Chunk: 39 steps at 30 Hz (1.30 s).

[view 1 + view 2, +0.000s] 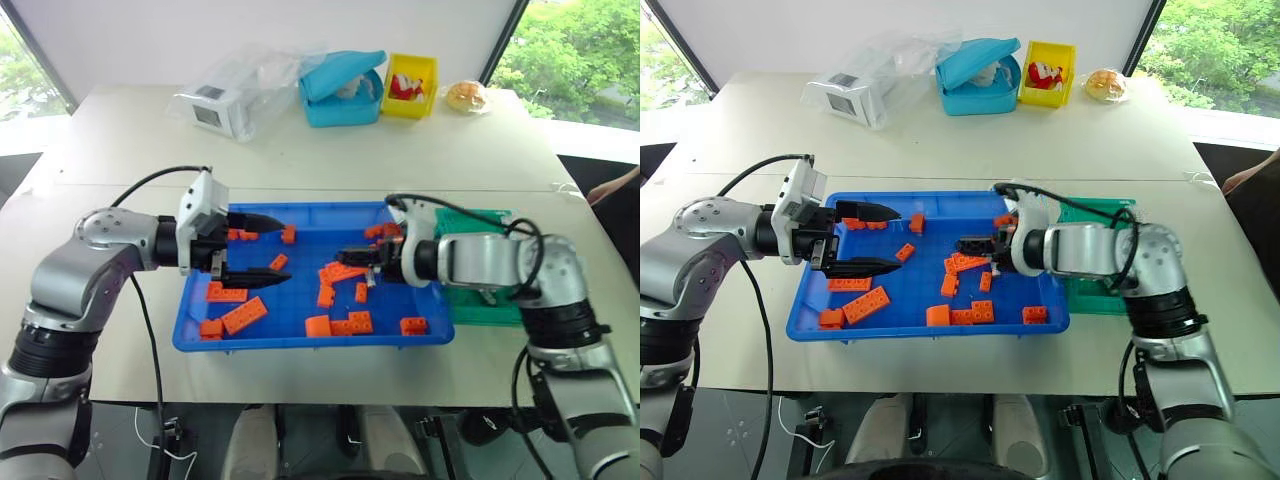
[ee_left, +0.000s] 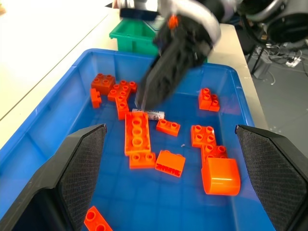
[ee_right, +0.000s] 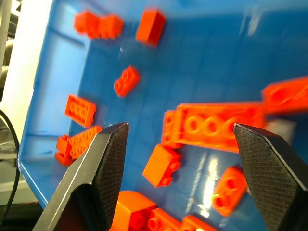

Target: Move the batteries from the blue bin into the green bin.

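Note:
The blue bin [image 1: 300,342] sits mid-table, strewn with orange toy bricks [image 1: 244,315]. One battery [image 2: 154,115], a small silver-white cylinder, lies on the bin floor beside a long orange brick, just under the tips of my right gripper [image 1: 352,256]. That gripper reaches in from the right, low over the bricks, open and empty. My left gripper [image 1: 262,248] hovers over the bin's left part, pointing right, fingers wide open and empty. The green bin [image 1: 492,302] stands against the blue bin's right side, partly hidden under my right arm.
At the table's far edge stand a light-blue lidded box [image 1: 342,88], a yellow bin [image 1: 411,85], a clear bag with a white box [image 1: 225,100] and a bun [image 1: 466,95]. A person's hand [image 1: 615,185] shows at the right edge.

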Motion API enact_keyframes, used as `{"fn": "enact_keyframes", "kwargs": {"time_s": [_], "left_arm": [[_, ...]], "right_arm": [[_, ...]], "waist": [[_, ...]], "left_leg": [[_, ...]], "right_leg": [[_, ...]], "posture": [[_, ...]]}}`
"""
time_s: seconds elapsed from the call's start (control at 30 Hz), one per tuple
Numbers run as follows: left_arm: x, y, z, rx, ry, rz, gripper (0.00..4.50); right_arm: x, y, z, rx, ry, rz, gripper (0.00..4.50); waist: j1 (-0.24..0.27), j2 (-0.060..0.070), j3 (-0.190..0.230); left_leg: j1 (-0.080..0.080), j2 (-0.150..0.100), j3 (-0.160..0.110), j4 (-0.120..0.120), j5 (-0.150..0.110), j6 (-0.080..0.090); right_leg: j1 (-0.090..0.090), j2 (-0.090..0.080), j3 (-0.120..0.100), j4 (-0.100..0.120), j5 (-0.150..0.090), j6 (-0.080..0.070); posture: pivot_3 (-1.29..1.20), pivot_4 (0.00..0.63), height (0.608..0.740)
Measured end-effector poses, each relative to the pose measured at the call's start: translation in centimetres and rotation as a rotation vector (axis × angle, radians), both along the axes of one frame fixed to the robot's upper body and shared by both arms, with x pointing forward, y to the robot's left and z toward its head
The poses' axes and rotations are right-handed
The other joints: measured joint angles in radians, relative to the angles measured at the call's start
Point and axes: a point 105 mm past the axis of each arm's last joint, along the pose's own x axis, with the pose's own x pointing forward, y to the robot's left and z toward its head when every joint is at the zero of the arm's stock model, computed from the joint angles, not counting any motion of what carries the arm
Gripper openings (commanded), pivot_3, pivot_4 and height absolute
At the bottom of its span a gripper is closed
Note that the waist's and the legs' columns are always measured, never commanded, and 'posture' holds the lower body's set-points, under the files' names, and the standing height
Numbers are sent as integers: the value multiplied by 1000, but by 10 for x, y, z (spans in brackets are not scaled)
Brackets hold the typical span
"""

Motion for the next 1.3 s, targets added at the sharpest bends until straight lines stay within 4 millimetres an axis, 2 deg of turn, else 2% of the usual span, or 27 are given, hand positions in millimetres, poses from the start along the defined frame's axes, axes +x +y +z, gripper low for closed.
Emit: {"fn": "enact_keyframes", "kwargs": {"time_s": [0.13, 0.2, 0.37, 0.6, 0.73, 1.1, 1.2, 1.3], "left_arm": [[0, 0, -1, -3, 3, -1, 4500], [1, 0, -1, -5, 7, 3, 4500], [2, -2, 0, -15, 4, 0, 4500], [3, -1, 1, -14, 3, 0, 4500], [3, 1, 2, -5, 1, 6, 4500], [3, 1, 2, -3, -1, 12, 4500], [4, 1, 2, -4, -3, 18, 4500], [4, 1, 2, -4, -4, 24, 4500]], "right_arm": [[-10, -19, 15, -158, -98, 91, 3555], [-17, -24, 16, -249, -140, 150, 3555], [-25, -21, -16, -367, -119, 250, 3555], [-13, -12, -30, -398, -159, 276, 3555], [-5, -15, -35, -403, -153, 254, 3555], [10, -16, -39, -392, -162, 227, 3555], [12, -16, -42, -426, -186, 240, 2639], [6, -14, -49, -469, -216, 300, 1127]], "waist": [[1, 0, 0], [1, 0, 0], [0, 0, 0], [1, 0, 0], [1, 0, 0], [3, 0, 0], [3, 0, 0], [5, 0, 0]], "left_leg": [[-2, 0, 0, 0, 0, 0], [-2, 0, 0, 0, 0, 0], [-2, 0, 0, 0, 0, 0], [-2, 0, 0, 0, 0, 0], [-2, 0, 0, 0, 0, 0], [-2, 0, 0, 0, 0, 0], [-2, -1, 0, 1, 0, 0], [-2, -1, 0, 1, 0, 0]], "right_leg": [[-2, 0, 0, 0, 0, 0], [-2, 0, -1, -1, 0, 0], [-2, 0, 0, -1, 0, 0], [-2, 0, -1, 0, 0, 0], [-2, 0, -1, -1, 0, 0], [-2, 0, -1, 0, 0, 0], [-2, 0, -1, -1, 0, 0], [-2, -1, -1, -1, 0, 0]], "posture": [[0, 150, 736], [0, 150, 736], [0, 150, 736], [0, 150, 736], [0, 150, 736], [0, 150, 736], [0, 150, 736], [0, 150, 736]]}}
